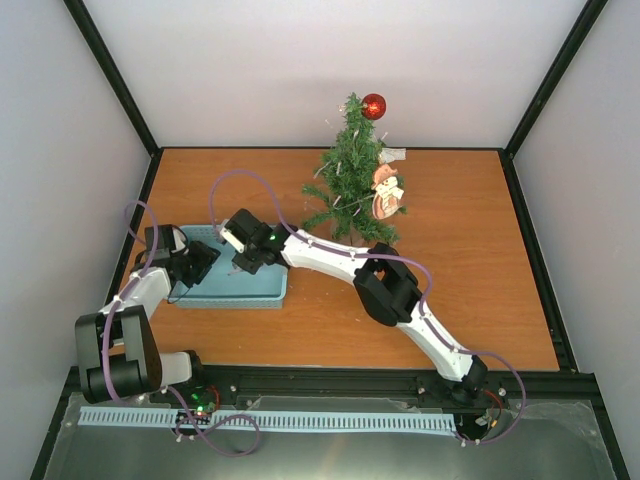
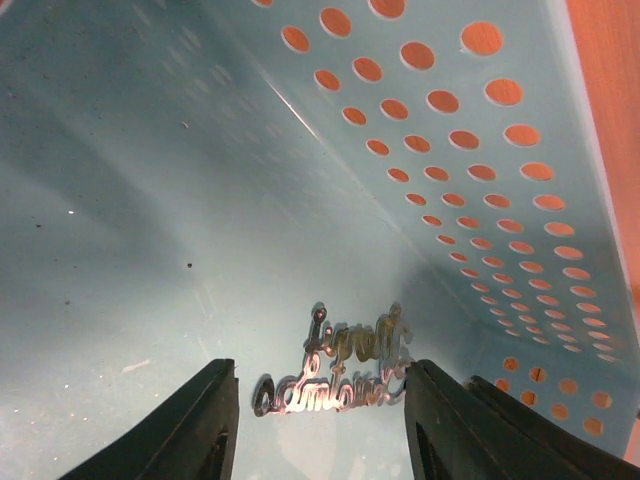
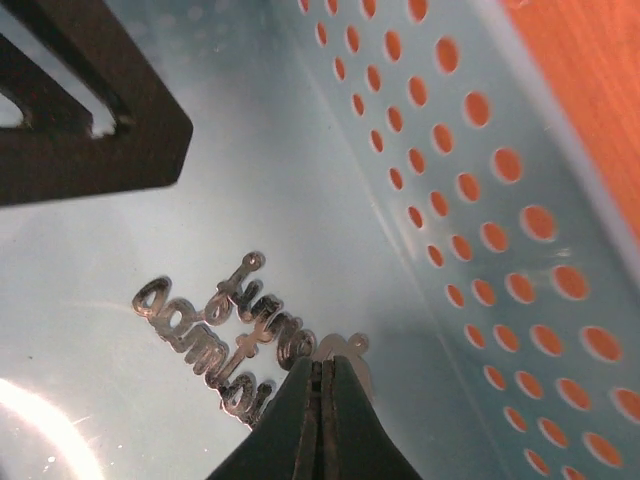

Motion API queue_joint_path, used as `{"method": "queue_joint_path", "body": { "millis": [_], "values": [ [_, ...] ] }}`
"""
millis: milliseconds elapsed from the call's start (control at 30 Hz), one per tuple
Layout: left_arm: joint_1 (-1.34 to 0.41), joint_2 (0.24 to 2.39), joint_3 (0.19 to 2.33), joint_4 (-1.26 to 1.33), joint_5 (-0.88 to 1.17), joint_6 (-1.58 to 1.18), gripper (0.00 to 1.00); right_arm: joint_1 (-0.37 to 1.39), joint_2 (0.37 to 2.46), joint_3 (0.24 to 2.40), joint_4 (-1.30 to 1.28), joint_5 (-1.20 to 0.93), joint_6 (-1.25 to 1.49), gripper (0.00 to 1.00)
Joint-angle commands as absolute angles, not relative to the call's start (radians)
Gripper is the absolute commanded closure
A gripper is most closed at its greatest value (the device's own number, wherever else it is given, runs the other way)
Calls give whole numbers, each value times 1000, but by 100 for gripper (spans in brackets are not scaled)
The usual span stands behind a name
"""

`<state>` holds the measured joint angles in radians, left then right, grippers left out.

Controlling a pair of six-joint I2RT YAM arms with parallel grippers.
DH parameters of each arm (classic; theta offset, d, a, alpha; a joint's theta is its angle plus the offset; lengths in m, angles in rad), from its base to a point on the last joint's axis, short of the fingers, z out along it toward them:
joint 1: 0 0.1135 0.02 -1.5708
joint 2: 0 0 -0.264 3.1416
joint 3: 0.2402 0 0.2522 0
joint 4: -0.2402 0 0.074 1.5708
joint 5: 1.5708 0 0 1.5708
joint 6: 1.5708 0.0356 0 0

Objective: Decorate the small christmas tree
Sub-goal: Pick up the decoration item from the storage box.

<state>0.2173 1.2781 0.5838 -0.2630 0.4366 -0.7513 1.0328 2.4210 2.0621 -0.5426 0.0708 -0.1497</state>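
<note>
The small christmas tree (image 1: 350, 170) stands at the back of the table. It carries a red ball (image 1: 373, 105) at its top and a snowman figure (image 1: 386, 192) on its right side. A flat metallic script-word ornament (image 2: 340, 375) (image 3: 215, 320) lies on the floor of a pale blue tray (image 1: 235, 295). My left gripper (image 2: 320, 368) (image 1: 200, 262) is open, one finger on each side of the ornament. My right gripper (image 3: 322, 365) (image 1: 243, 262) is shut, its tips above the ornament's looped end.
The tray's perforated wall (image 2: 450, 150) (image 3: 480, 200) rises close beside both grippers, with orange table showing through the holes. One dark finger of the left gripper (image 3: 100, 130) shows in the right wrist view. Black frame rails edge the table.
</note>
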Motion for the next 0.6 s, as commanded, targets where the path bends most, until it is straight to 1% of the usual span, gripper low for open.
{"method": "queue_joint_path", "body": {
  "millis": [0, 133, 567],
  "values": [
    [224, 1286, 583, -243, 471, -761, 55, 1029, 2374, 2071, -551, 84, -138, 97],
    [225, 1287, 580, -239, 497, -773, 58, 1022, 2376, 2044, -558, 95, -125, 97],
    [224, 1294, 559, -212, 502, -770, 57, 1012, 2398, 1992, -578, 104, -117, 97]
  ]
}}
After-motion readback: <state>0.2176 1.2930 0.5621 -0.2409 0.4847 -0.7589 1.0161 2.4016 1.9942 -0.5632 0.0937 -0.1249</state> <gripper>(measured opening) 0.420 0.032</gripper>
